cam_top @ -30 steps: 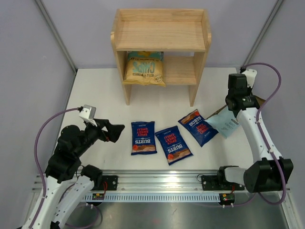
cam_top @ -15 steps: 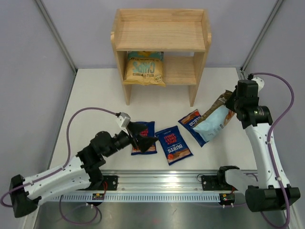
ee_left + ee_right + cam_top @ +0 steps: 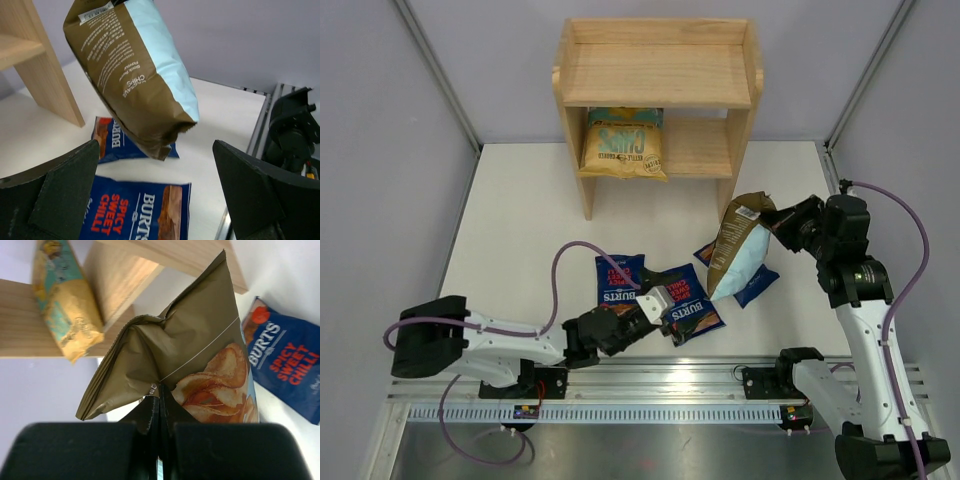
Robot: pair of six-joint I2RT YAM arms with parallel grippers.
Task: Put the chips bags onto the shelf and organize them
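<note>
The wooden shelf [image 3: 658,75] stands at the back, with the tan-and-teal bag [image 3: 623,145] on its lower tier. My right gripper [image 3: 777,222] is shut on the top edge of the pale blue, brown-topped bag [image 3: 735,250] and holds it hanging above the table, right of the shelf's front leg. The right wrist view shows the grip [image 3: 160,395] on this bag [image 3: 195,355]. Three dark blue Burts bags lie flat: left [image 3: 618,280], middle [image 3: 690,305], and right [image 3: 757,285], which is partly hidden. My left gripper [image 3: 663,308] is open, raised above the middle bag [image 3: 135,212].
The right arm's base [image 3: 292,130] and the metal rail [image 3: 650,385] run along the near edge. Grey walls close in both sides. The shelf's top tier [image 3: 660,70] holds nothing. The shelf's right leg [image 3: 40,65] stands close behind the hanging bag.
My right gripper has lifted the pale blue bag off the table and carried it left toward the shelf. My left arm has stretched right above the table to the middle Burts bag.
</note>
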